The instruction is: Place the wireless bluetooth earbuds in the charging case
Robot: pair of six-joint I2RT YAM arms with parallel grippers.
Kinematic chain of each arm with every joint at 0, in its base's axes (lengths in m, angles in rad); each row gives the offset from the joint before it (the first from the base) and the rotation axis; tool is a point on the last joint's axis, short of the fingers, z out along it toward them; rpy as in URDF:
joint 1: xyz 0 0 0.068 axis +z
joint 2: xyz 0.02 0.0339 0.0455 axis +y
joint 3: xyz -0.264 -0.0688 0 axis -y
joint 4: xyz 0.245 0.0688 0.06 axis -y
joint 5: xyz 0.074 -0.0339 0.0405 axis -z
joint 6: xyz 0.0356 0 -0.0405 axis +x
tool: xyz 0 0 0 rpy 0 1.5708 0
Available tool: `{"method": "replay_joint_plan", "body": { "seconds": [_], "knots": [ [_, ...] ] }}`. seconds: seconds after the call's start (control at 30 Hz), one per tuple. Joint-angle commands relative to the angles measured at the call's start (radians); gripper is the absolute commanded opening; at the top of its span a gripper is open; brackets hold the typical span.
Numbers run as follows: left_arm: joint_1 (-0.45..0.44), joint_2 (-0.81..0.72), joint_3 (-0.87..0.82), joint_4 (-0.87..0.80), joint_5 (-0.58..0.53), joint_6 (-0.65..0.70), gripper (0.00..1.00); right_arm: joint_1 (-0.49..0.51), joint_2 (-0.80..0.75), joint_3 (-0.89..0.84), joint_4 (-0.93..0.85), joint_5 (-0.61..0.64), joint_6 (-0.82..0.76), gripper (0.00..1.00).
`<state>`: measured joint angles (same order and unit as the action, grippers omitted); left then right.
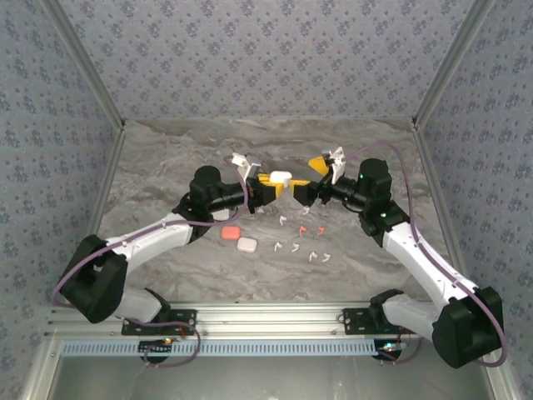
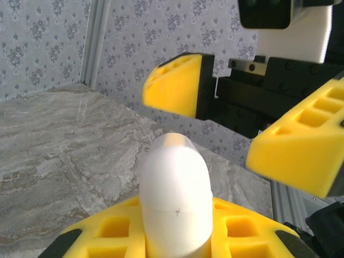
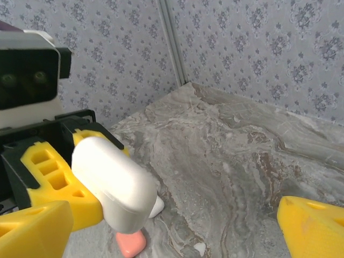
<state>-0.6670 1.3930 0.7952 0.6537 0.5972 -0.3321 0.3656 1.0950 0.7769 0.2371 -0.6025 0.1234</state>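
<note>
Setting: we read this as a robot test cell in a laboratory.
Enclosure: wallpapered panels [image 1: 266,58] close the back and both sides, joined by bare metal corner posts [image 1: 83,62].
Table: a marble-patterned table [image 1: 166,150] fills the floor of the booth.
Mounting: a slotted aluminium rail [image 1: 275,321] runs along the near edge, with the left arm [image 1: 158,237] and right arm [image 1: 416,250] bolted to it.
Cabling: purple cables [image 1: 75,271] loop openly beside the arms.
Tooling: the left gripper [image 2: 177,242] and right gripper [image 3: 174,215] carry yellow, cut-out jaws.
Instrumentation: a boxed camera module [image 3: 27,80] sits on a wrist.
</note>
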Motion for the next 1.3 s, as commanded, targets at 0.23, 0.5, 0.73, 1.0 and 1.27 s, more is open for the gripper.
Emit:
{"method": "replay_joint_plan", "body": {
  "seconds": [0.23,0.5,0.73,1.0,1.27],
  "knots": [
    [-0.010,-0.029,0.036,0.045,0.061,0.050,0.00,0.014,0.048,0.042,0.012,0.030,0.002,1.00],
    [-0.010,-0.035,0.038,0.026,0.079,0.095,0.01,0.012,0.062,0.071,-0.012,0.044,-0.010,1.00],
    [-0.010,-0.043,0.036,0.015,0.083,0.129,0.00,0.004,0.071,0.097,-0.041,0.065,-0.030,1.00],
    [-0.011,-0.048,0.032,0.022,0.090,0.173,0.00,-0.007,0.088,0.139,-0.081,0.064,-0.033,1.00],
    [-0.012,-0.048,-0.004,0.048,0.035,0.238,0.00,-0.030,0.022,0.145,-0.113,0.009,-0.024,1.00]
  ]
}}
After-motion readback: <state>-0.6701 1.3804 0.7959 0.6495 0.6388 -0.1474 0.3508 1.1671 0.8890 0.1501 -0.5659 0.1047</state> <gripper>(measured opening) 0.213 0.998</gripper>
